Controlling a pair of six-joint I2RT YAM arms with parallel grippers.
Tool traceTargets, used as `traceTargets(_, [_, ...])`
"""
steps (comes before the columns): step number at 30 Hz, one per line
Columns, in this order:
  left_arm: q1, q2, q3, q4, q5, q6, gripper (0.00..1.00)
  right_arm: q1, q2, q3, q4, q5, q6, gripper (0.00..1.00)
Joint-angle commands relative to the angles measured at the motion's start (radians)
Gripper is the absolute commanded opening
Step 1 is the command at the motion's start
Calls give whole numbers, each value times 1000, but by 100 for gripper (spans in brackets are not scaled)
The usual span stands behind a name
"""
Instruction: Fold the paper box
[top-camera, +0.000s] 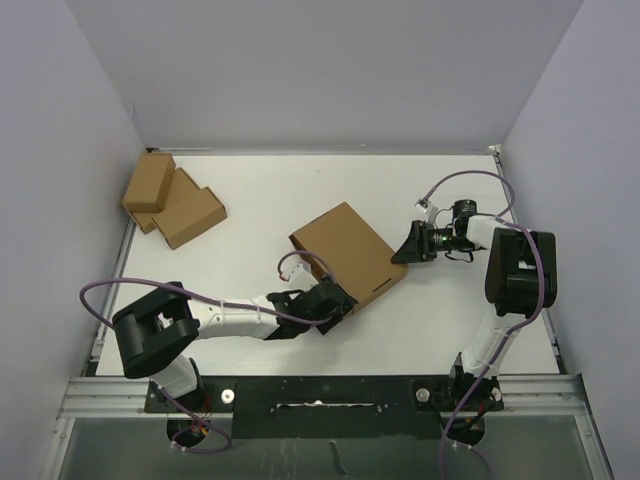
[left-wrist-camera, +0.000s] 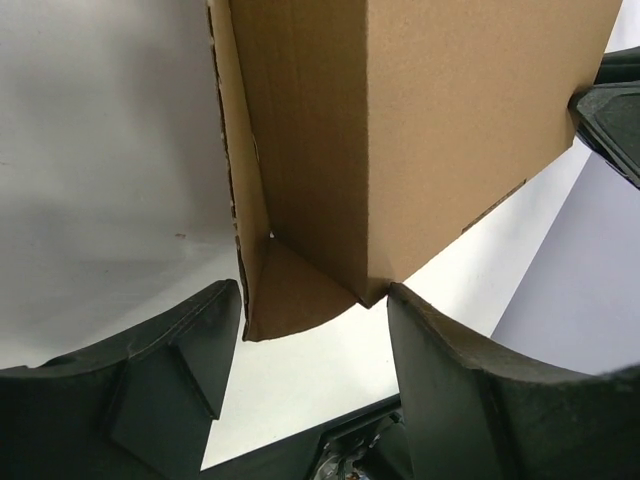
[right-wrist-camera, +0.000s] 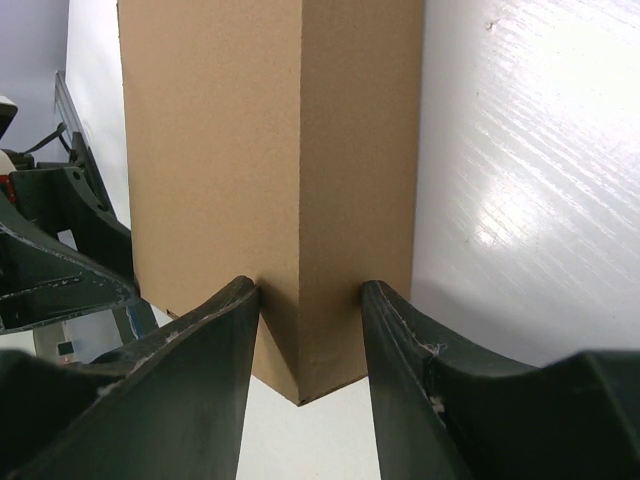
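finds the paper box (top-camera: 348, 255) near the middle of the white table (top-camera: 300, 190), already stood up into a shallow block, turned at a slant and well apart from the two smaller brown boxes (top-camera: 172, 205) at the far left. held from two neighbouring corners, most likely so that so light a thing neither slides nor springs open while one end is finished. at the right-hand corner, meets the right gripper (top-camera: 410, 247), reaching in low and level, both fingers (right-wrist-camera: 225, 335) laid against the two faces either side of an upright corner edge, jaws at a middling width and gripping the box there, seemingly as an anchor rather than a folding hand. at the near corner, meets the left gripper (top-camera: 335, 300), also low, jaws apart and astride the box's open end: one side just beside the ragged edge of a thin side panel, the other just beside the outer corner. cannot tell for certain whether either pad bears on cardboard; reads as not clamped. between them, shows a small flap (left-wrist-camera: 290, 295) at the foot of that end, angled inward and not lying flat, judged the piece left to tuck. calls next for a gentle squeeze at that corner against the right-hand hold. risks swinging the box round that hold, or creasing the flap off its score.
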Motion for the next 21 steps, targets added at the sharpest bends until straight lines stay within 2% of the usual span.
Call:
traceTargets(1, [-7, 17, 39, 34, -41, -34, 56, 12, 19, 11, -3, 76, -37, 43])
traceTargets(14, [-10, 45, 58, 39, -13, -60, 38, 13, 19, 10, -3, 79, -36, 43])
traceTargets(21, [-9, 64, 74, 38, 8, -56, 24, 15, 19, 10, -3, 80, -37, 43])
